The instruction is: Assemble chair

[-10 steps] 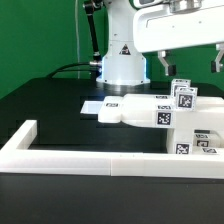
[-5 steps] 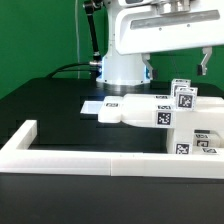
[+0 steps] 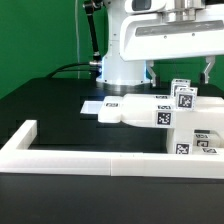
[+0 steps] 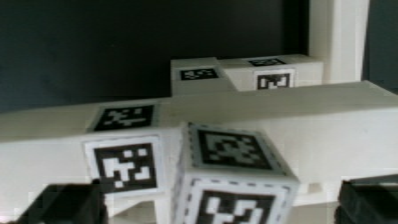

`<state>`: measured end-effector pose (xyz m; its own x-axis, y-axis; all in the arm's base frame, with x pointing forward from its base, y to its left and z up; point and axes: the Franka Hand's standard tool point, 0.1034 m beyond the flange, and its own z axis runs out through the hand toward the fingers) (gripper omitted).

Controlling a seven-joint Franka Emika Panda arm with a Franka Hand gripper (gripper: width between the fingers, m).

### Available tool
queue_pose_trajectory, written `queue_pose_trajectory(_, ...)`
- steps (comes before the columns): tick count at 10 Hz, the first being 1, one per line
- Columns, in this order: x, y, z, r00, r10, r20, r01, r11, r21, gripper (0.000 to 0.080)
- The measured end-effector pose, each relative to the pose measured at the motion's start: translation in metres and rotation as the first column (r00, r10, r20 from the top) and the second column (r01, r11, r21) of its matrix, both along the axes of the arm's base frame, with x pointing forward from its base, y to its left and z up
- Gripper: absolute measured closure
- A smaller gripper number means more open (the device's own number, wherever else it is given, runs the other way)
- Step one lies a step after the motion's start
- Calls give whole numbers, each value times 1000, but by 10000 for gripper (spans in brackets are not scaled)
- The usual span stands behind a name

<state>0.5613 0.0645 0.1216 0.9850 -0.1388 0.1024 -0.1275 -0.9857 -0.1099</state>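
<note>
The chair parts are matte-white tagged pieces grouped at the exterior view's right: a flat slab (image 3: 128, 113), a tagged block (image 3: 163, 112) and a taller tagged post (image 3: 184, 95), with more pieces (image 3: 205, 141) nearer the wall. My gripper (image 3: 179, 72) hangs open just above the tall post, one dark finger on each side. In the wrist view the gripper (image 4: 214, 206) is open, its dark fingers (image 4: 68, 203) at both edges. A tagged white block (image 4: 228, 168) stands between them, not gripped. Further tagged pieces (image 4: 249, 72) lie beyond.
The marker board (image 3: 96, 106) lies flat beside the slab. A long low white border wall (image 3: 70, 153) runs along the front and turns back at the exterior view's left. The arm's base (image 3: 122, 66) stands behind the parts.
The arm's wrist has swung toward the exterior view's left and come lower. The fingers now sit closer above the tall post. The parts have not moved.
</note>
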Motion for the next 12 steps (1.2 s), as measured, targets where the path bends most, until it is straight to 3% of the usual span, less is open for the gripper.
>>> queue_pose_trajectory(2,1,-1,0,1000,-3,1,3,1000,0,151)
queue_pose_trajectory(4,1,-2,-1,1000,-3,0,3,1000,-1,406)
queue_pose_trajectory(5,1,-2,-1,1000,-3,0,3,1000,-1,406)
queue_pose_trajectory(6,1,-2,-1,1000,-10,-1,10,1000,0,513)
queue_pose_trajectory(9,1,-1,-1,998,-61,-6,61,998,6,513)
queue_pose_trajectory(12,1,-1,-1,962,-271,-28,272,962,28,513)
